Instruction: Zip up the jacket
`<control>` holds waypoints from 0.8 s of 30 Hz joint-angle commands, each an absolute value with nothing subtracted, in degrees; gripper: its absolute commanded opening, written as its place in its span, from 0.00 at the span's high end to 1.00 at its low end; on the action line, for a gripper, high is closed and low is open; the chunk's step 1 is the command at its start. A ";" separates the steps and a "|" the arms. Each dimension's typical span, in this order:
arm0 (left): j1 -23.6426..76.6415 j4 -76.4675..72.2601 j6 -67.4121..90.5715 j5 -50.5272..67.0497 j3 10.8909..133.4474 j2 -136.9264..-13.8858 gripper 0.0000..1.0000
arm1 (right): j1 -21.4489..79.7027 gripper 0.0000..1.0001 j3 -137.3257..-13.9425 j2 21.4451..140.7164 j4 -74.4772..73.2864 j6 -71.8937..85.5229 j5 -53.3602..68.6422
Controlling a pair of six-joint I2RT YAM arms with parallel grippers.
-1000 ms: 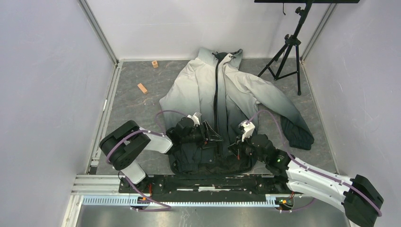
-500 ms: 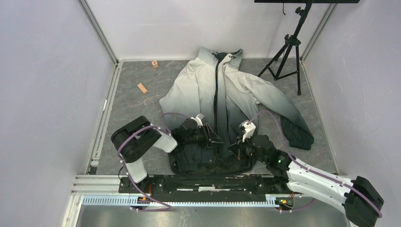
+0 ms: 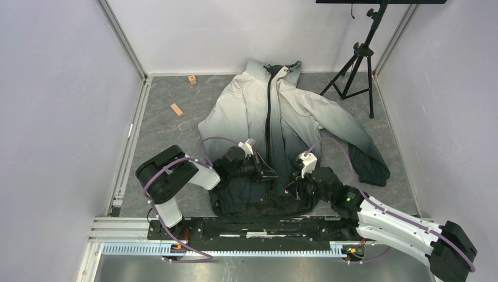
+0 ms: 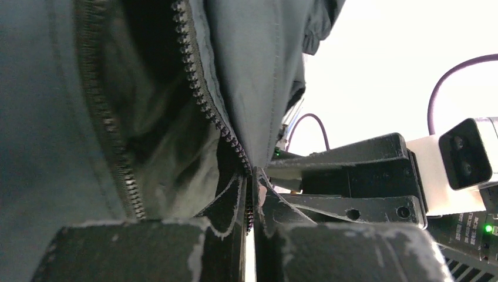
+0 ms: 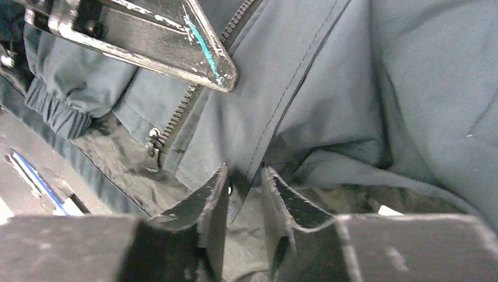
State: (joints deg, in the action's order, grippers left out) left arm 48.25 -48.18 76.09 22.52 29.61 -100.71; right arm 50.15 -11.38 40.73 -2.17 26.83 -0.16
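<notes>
The jacket (image 3: 246,111) lies flat on the grey floor, pale at the collar and black at the hem, its dark zipper (image 3: 269,117) parted low down. My left gripper (image 3: 273,176) sits at the lower front opening. In the left wrist view that left gripper (image 4: 251,202) is shut on the zipper edge, and a row of teeth (image 4: 199,88) runs up from the jaws. My right gripper (image 3: 289,189) is just right of it. In the right wrist view the right gripper (image 5: 245,188) stands a little open, with the jacket's front edge (image 5: 252,158) loose between its jaws. The zipper slider (image 5: 154,141) lies to the left.
A black tripod (image 3: 358,59) stands at the back right by the jacket's sleeve. Two small wooden blocks (image 3: 177,110) (image 3: 192,79) lie at the back left. White walls close in both sides. The arms' mounting rail (image 3: 252,226) runs along the hem.
My left gripper has closed onto the zipper edge and shifted slightly. My right gripper has parted its jaws, letting go of the jacket's front edge.
</notes>
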 commanded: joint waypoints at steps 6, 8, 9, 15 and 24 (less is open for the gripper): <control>50.58 -52.10 70.32 19.46 30.21 -95.63 0.98 | 50.45 0.51 -22.77 34.97 -15.75 23.99 5.68; 50.78 -52.13 70.24 19.37 30.48 -95.54 0.98 | 50.49 0.48 -22.32 34.65 -14.06 24.62 7.65; 50.84 -52.12 70.14 19.38 30.64 -95.54 0.98 | 50.45 0.47 -21.79 34.65 -12.99 24.90 7.92; 51.06 -52.68 70.17 19.09 30.00 -94.47 0.98 | 50.43 0.41 -17.56 35.96 -7.31 28.72 6.89; 51.40 -52.21 70.55 19.29 30.75 -93.61 0.98 | 50.29 0.35 -12.53 36.72 0.97 29.90 4.80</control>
